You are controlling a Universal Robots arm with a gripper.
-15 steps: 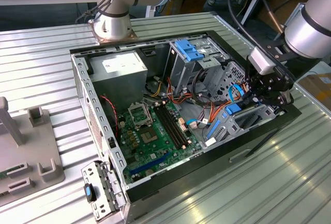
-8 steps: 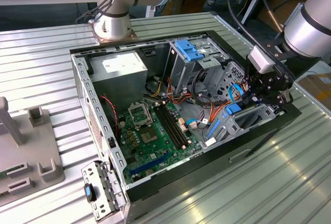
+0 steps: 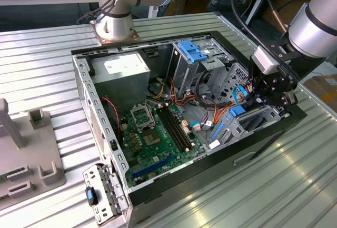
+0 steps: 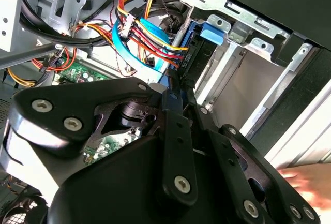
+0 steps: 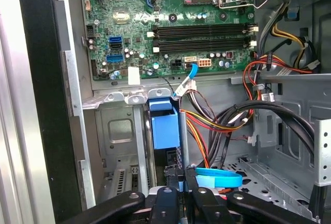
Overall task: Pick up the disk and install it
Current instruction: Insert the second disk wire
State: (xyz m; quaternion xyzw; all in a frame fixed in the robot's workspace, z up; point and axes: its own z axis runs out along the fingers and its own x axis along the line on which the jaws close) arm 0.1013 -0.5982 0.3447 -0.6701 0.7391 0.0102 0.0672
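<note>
So the claw (image 3: pixel 251 100) is down inside the open PC case (image 3: pixel 158 186), at the drive cage (image 3: pixel 258 120) corner. Its fingers (image 5: pixel 181 190) are pinched together on the edge of the disk (image 5: pixel 166 125), which stands on edge in the cage slot, blue carrier facing out from the claw in the first wrist view. In the second wrist view the disk (image 4: pixel 199 53) sits just past the fingertips, tucked between the cage's metal walls.

Right beside the claw there's a flat blue cable (image 5: pixel 220 177) looping across, plus a bundle of red, orange and yellow wires (image 4: pixel 150 32). Further out is the green motherboard (image 5: pixel 176 22) with its RAM slots. Beyond that, the power supply (image 3: pixel 118 72) at the far corner. The whole case sits on a ribbed metal counter (image 3: pixel 47 59).
</note>
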